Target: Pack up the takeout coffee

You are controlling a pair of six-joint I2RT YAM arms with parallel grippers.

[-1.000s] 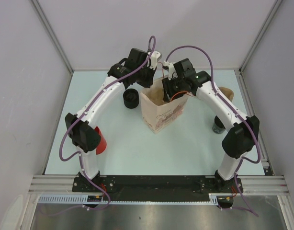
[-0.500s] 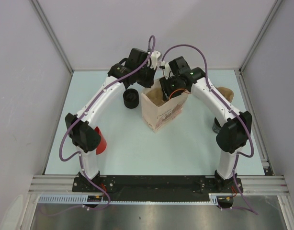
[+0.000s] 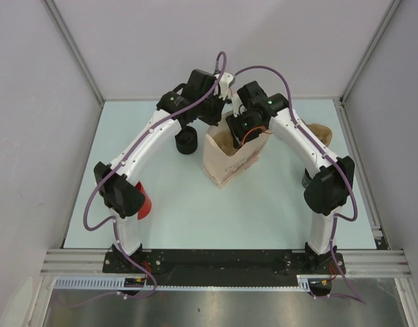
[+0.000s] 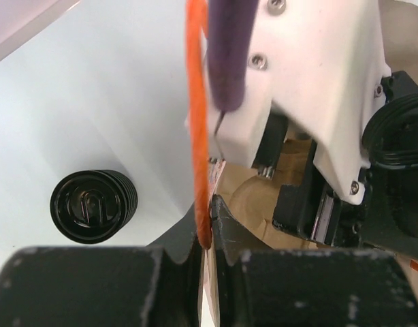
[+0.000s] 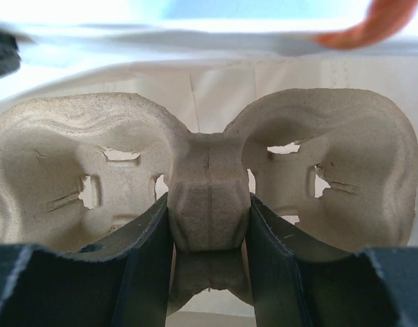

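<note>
A white paper bag [image 3: 229, 163] stands open at the table's middle. My left gripper [image 3: 214, 125] is shut on the bag's far-left rim [image 4: 214, 178], pinched between the fingers [image 4: 212, 204]. My right gripper [image 3: 240, 132] reaches down into the bag's mouth. It is shut on the centre post of a pulp cup carrier [image 5: 79, 150], with the fingers [image 5: 209, 225] on either side of the post; white bag walls surround the carrier. A black lidded coffee cup [image 3: 186, 141] stands left of the bag and also shows in the left wrist view [image 4: 93, 206].
A red cup [image 3: 143, 200] stands by the left arm's elbow. A dark cup [image 3: 309, 180] is partly hidden behind the right arm. A brown pulp piece [image 3: 320, 131] lies at the far right. Walls bound the table on three sides.
My right gripper has hardly moved in the bag with the carrier. My left gripper has shifted slightly right with the bag's rim.
</note>
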